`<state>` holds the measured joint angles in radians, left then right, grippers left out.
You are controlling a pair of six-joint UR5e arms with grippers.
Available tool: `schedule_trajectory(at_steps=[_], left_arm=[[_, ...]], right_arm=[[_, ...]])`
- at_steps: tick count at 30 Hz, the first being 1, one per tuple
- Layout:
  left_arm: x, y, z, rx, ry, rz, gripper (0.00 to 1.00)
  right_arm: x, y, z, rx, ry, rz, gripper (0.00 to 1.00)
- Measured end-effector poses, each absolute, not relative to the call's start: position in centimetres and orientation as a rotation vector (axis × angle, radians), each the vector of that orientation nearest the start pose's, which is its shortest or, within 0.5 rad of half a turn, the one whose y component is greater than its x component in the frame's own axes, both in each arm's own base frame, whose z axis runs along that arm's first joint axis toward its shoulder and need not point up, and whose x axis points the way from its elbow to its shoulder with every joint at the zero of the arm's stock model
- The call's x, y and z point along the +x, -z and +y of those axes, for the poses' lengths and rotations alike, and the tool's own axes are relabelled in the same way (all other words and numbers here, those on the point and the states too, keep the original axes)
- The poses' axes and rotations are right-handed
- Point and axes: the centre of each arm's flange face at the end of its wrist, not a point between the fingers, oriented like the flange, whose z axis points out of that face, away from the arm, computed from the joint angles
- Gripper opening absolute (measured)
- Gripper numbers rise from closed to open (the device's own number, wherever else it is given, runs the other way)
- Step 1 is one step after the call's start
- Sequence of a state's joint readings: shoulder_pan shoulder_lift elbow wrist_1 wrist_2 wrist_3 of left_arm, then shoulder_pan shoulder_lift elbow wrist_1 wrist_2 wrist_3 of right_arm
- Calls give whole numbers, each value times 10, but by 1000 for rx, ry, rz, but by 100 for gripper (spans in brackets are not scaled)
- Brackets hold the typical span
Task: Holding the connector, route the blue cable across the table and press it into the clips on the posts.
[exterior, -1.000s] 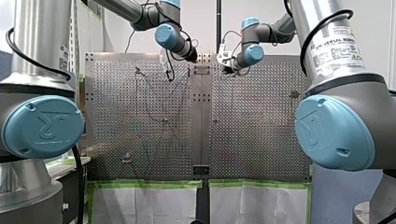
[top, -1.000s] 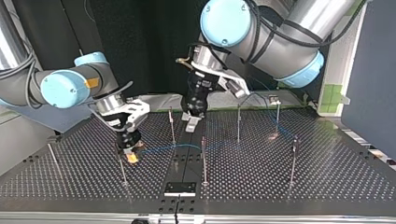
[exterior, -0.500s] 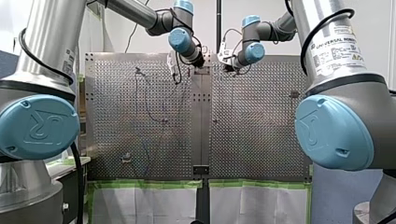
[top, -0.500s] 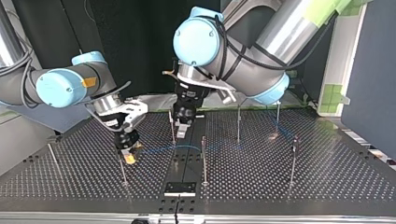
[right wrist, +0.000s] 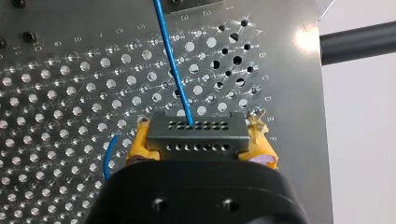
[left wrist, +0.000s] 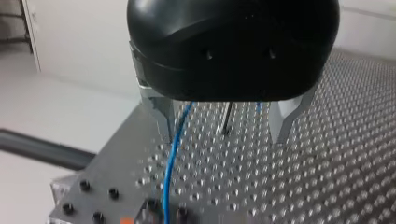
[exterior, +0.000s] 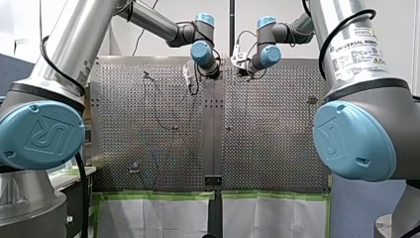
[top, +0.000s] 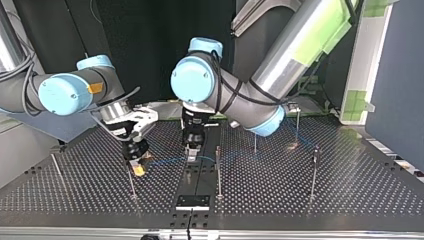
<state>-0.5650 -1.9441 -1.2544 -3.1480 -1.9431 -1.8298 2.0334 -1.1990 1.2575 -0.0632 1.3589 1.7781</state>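
- at the top view's left, the right gripper (top: 138, 167) hangs low over the grey perforated metal table (top: 310, 205), just beside a thin upright metal post (top: 132, 186).
- its jaws are closed on a black rectangular connector (right wrist: 198, 135) with rows of small holes; the yellow pads (right wrist: 140, 144) press on the connector's two short ends.
- a thin blue cable (right wrist: 175, 65) leaves the connector's far face and runs away over the table's holes.
- seen in the top view, the cable lies in a low line from the connector rightward, across the table's plain middle strip and on toward the far right posts; whether it sits in any clip cannot be told.
- near the middle of the table, the left gripper (top: 192, 150) points straight down, its tips close to the surface.
- its jaws stand wide apart and hold nothing; the metal fingers (left wrist: 161, 114) come out from under a black body.
- the blue cable passes between those fingers, just inside one of them and not pinched.
- a second slim post (top: 218, 172) stands just right of the left gripper in the top view, a little nearer.
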Motion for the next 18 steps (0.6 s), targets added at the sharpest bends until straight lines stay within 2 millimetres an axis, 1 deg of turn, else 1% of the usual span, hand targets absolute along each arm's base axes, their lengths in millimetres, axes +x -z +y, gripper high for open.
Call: schedule_trajectory(at_steps=[5, 8, 12, 18], left_arm=[[507, -423, -424, -73, 298, 1621, 100], [516, -421, -424, -88, 283, 1616, 100], [522, -420, -421, -97, 270, 1616, 100], [521, -419, -420, -100, 260, 1621, 100]], right_arm=[[425, -436, -507, -2244, 2491, 1380, 0], [425, -436, -508, -2244, 2491, 1381, 0], [424, -436, -508, -2244, 2491, 1383, 0], [423, -436, -509, -2237, 2490, 1389, 0]])
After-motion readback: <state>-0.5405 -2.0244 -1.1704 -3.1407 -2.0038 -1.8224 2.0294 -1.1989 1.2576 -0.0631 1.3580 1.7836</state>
